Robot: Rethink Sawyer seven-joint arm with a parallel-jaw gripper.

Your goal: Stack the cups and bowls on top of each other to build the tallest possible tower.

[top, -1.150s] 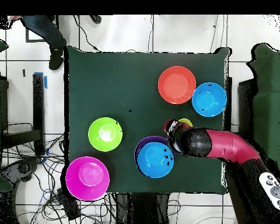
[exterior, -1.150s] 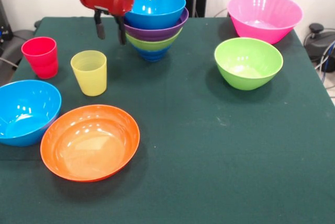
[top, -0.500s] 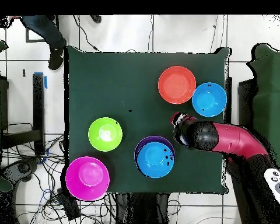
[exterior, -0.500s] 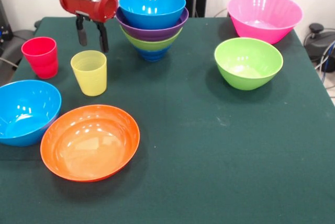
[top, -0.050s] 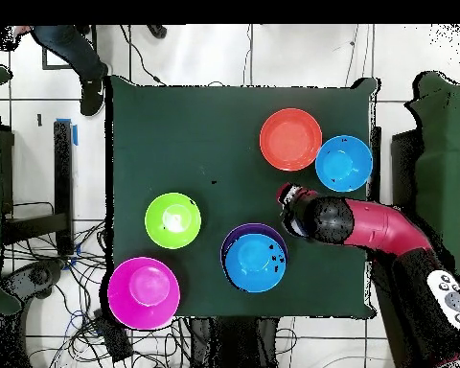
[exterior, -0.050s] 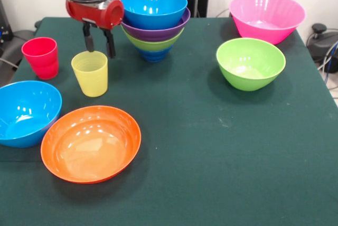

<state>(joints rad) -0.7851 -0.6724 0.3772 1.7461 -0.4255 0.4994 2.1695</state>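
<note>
- The red and black tool [exterior, -0.050s: 98, 45] hangs just above the far rim of the translucent yellow ridged plastic cup [exterior, -0.050s: 90, 73], its two dark fingers [exterior, -0.050s: 111, 44] apart and pointing down with nothing between them; that stance suits a drop onto the cup's wall, so I judge the cup to be the next piece to lift.
- The yellow cup stands upright on the dark green counter [exterior, -0.050s: 211, 147], near the small red plastic cup [exterior, -0.050s: 41, 57]; both are open side up, which leaves a rim free for a pinch.
- The tower [exterior, -0.050s: 154, 22] stands just beside the tool: a glossy light blue plastic bowl [exterior, -0.050s: 154, 5] sits on top, nested in a purple bowl [exterior, -0.050s: 158, 32], then a lime green one [exterior, -0.050s: 154, 43], with a small dark blue base [exterior, -0.050s: 153, 55] peeping out underneath. Nesting keeps it steady but adds little height per piece.
- Loose bowls wait around the counter: a second light blue bowl [exterior, -0.050s: 25, 112] touching or nearly touching a wide orange bowl [exterior, -0.050s: 91, 142], a second lime green bowl [exterior, -0.050s: 250, 63], and a big pink bowl [exterior, -0.050s: 266, 16] at the far corner.
- From overhead the arm [top, -0.050s: 368, 230] covers both cups, so they do not show there.
- Risk, as I judge it: the light cup may tip if one finger catches its rim on the way down.
</note>
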